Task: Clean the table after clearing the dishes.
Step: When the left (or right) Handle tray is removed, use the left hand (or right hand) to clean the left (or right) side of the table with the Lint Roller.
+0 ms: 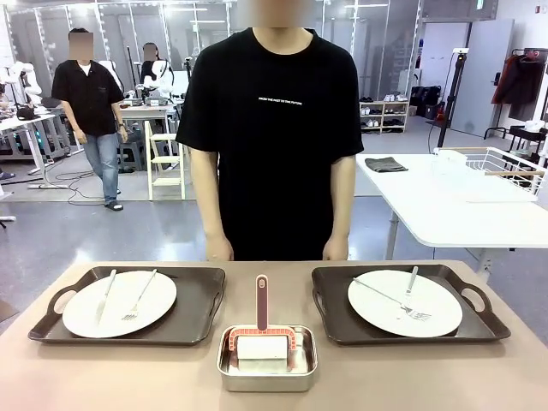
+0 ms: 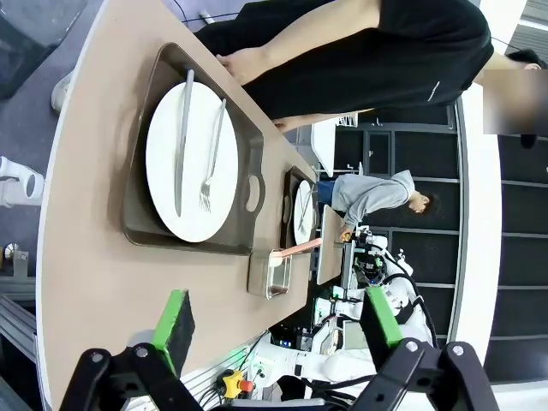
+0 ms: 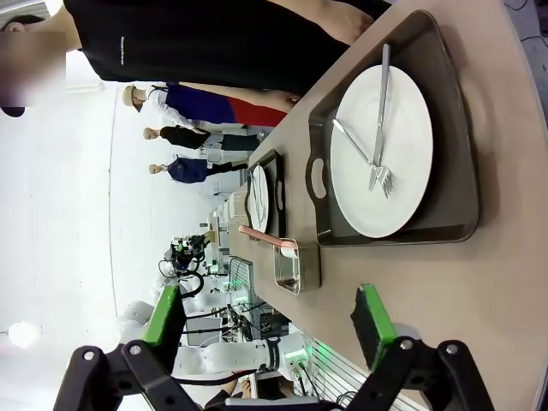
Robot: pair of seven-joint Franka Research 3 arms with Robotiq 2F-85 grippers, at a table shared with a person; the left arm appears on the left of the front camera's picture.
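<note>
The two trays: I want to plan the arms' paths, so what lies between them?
In the front view, a small steel pan holding a red-handled brush sits in the gap between the left tray and right tray, nearer the robot.

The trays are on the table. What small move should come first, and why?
Probably lower the left gripper toward the left tray: its jaws stand open and empty, and the plates sit uncleared on the table, so wiping must wait.

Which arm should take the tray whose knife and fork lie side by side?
Probably left: that tray lies close before the open left claw; the right claw faces the other tray.
</note>
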